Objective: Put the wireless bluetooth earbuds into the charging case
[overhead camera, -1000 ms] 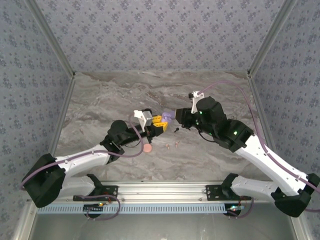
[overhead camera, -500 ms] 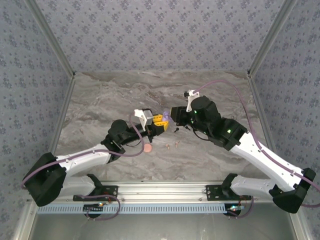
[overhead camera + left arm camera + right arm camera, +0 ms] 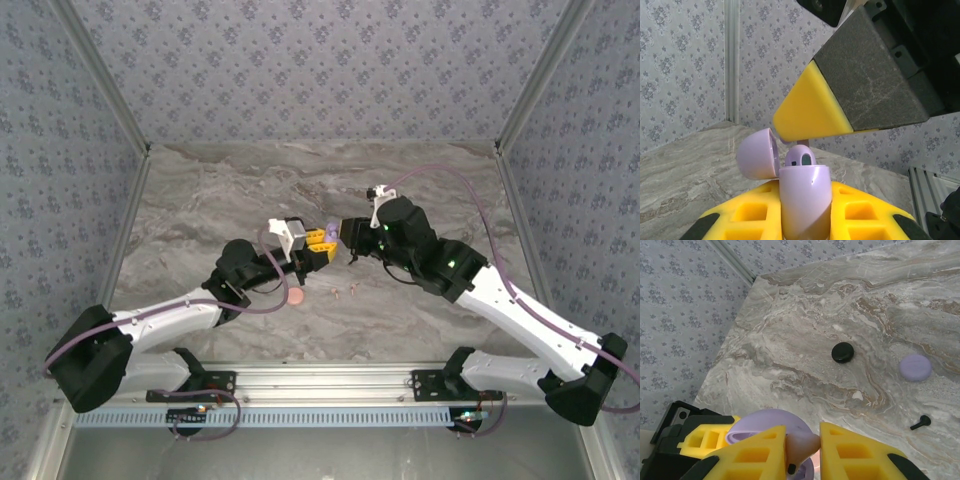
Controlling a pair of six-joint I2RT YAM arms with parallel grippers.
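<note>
Gripped in left pincer (image 3: 318,243): open lilac case (image 3: 805,200), seemingly lilac bud (image 3: 800,159) seated. Pinched in right pincer (image 3: 348,231): pale bud (image 3: 801,442), not yet inserted. Loose on worktop (image 3: 840,300): black bud (image 3: 921,422).

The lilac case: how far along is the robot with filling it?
Done: the lilac case is open in the left gripper, one lilac bud already seated. In hand: the right gripper pinches a pale bud just above it. Left: seat that bud; a black bud lies on the table.
</note>
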